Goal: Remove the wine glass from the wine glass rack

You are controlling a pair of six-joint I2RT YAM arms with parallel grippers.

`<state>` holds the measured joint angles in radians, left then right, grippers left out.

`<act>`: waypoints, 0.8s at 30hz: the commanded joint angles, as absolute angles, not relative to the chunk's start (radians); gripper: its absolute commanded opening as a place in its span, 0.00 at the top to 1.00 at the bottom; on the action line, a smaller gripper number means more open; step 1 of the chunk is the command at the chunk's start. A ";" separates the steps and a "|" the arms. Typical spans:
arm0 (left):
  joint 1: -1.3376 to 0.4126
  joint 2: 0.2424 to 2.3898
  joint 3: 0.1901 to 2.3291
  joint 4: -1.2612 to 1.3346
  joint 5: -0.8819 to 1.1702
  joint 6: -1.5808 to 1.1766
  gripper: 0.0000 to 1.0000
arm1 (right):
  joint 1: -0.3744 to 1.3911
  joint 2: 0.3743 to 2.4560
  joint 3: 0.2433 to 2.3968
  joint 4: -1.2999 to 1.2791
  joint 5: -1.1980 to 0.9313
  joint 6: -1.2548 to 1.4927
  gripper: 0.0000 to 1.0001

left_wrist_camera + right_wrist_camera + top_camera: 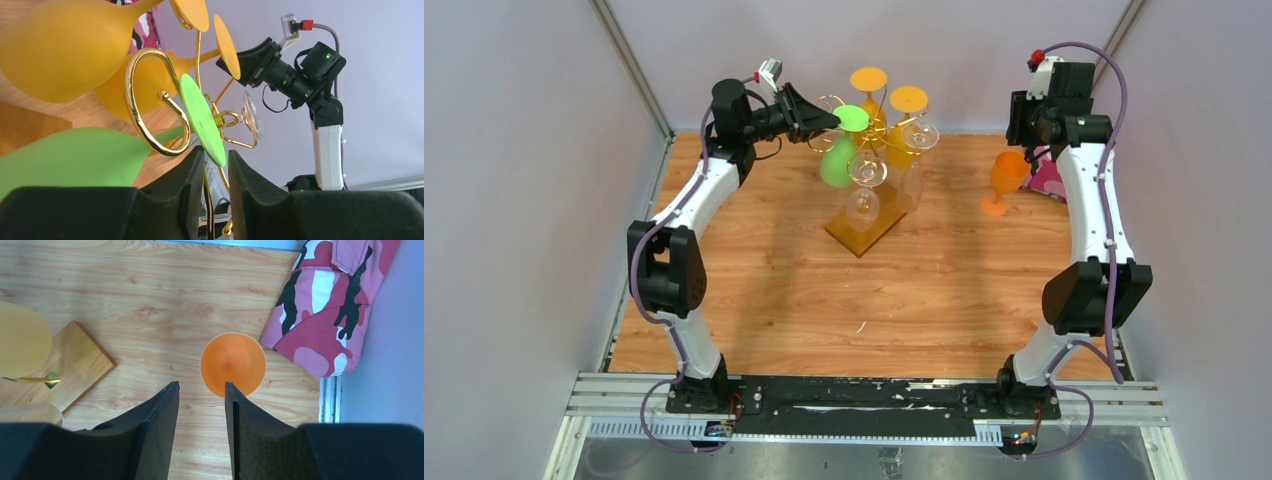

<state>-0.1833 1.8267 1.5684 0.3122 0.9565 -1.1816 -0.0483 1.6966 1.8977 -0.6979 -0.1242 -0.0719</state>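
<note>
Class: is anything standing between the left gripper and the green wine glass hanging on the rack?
Nothing visible does. The foot of the green wine glass already sits between the open fingertips of the left gripper. Just behind the foot, a gold curl of the wine glass rack loops around the stem.

Top ext: high, behind arm bases, looks fwd + down; far, whole table [754, 300] in shot.
L wrist: v. close, rolled; looks sideways past left gripper [215, 152] thru wine glass rack [129, 100] twd right arm [327, 145].
R wrist: straight down past right gripper [202, 385], mid-near.
Shared: rack in all 3; orange glass [233, 364] in top + R wrist.
</note>
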 commanded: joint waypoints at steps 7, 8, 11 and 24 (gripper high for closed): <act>-0.190 1.823 1.524 0.328 0.962 -1.173 0.83 | -0.069 1.642 1.857 -0.652 -0.149 -0.061 0.57; -0.190 1.822 1.521 0.328 0.963 -1.172 0.83 | -0.069 1.641 1.854 -0.649 -0.151 -0.059 0.57; -0.190 1.815 1.512 0.328 0.962 -1.176 0.84 | -0.069 1.640 1.852 -0.647 -0.154 -0.055 0.57; -0.184 1.776 1.529 0.329 0.976 -1.244 0.85 | -0.069 1.637 1.839 -0.635 -0.189 -0.046 0.57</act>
<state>-0.1844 1.8183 1.5272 0.3271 0.9447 -1.2232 -0.0532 1.6669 1.8530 -0.6491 -0.1608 -0.0650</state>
